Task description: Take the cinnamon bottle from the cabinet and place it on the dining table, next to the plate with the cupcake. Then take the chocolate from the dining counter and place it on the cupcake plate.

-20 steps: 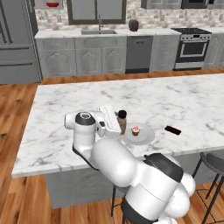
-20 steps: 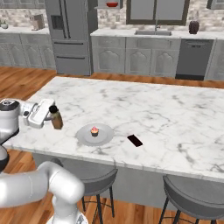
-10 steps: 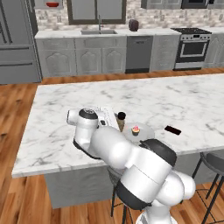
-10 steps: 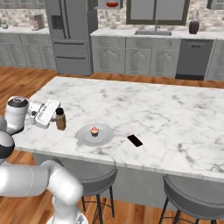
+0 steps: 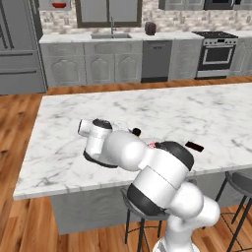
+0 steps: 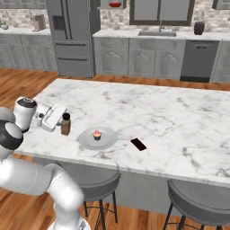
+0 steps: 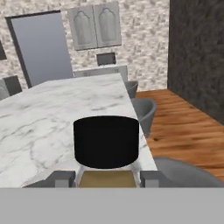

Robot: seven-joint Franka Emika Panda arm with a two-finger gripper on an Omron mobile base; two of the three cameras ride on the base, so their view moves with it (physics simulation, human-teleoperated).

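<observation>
Left base view: the arm hides the plate (image 6: 97, 139); the hand (image 6: 63, 123) grips the cinnamon bottle (image 6: 65, 124)

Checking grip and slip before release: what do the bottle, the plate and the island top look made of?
Bottle: brown, maybe glass or plastic, with a matte black cap that looks plastic. Plate: light grey, smooth, probably ceramic. Island top: white with grey veins, looks like polished marble, likely slick.

On the table (image 6: 179, 117), the bottle (image 6: 65, 124) is set upright just left of the plate (image 6: 85, 140) in the right base view, the cupcake (image 6: 96, 134) is carried on the plate, and the chocolate (image 6: 139, 144) lies just right of it.
</observation>
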